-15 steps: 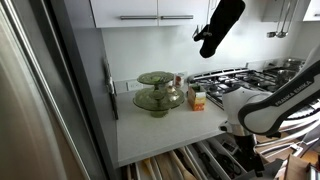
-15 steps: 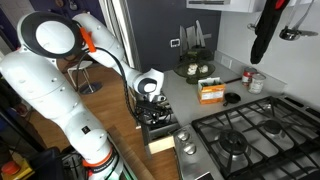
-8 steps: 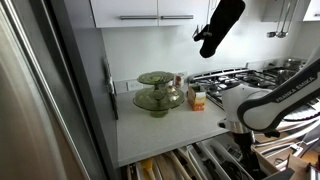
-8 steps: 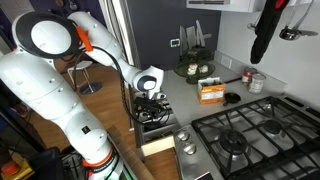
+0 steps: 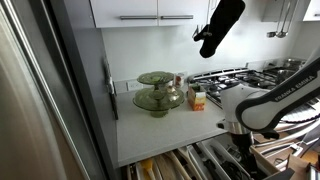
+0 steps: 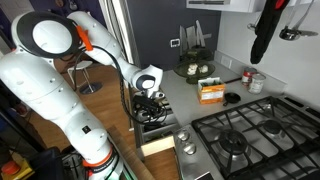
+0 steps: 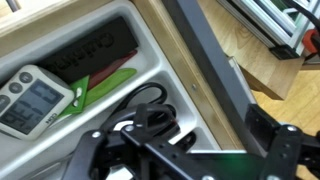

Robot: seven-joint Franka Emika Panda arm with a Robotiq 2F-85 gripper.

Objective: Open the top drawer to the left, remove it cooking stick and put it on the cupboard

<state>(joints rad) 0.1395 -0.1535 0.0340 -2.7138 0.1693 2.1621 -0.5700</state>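
The top drawer [image 5: 195,162] stands pulled out under the white worktop of the cupboard [image 5: 170,128]. Its pale side [image 6: 160,146] also shows in an exterior view. Several pale wooden utensils [image 5: 152,170] lie at its left end; I cannot tell which one is the cooking stick. My gripper [image 5: 243,150] hangs open over the right part of the drawer, holding nothing. The wrist view looks down into a white cutlery tray inside the drawer's wooden wall [image 7: 172,52], with the gripper [image 7: 185,150] spread wide above black scissors [image 7: 140,103]. No wooden utensil shows there.
Green glass dishes [image 5: 157,98] and a small carton [image 5: 198,98] stand on the worktop, next to a gas hob [image 6: 245,135]. A steel fridge side [image 5: 40,100] bounds the left. In the tray lie a white timer [image 7: 28,100] and a green utensil [image 7: 105,85].
The gripper has risen a little above the open drawer and stays open. The drawer and its contents have moved further out.
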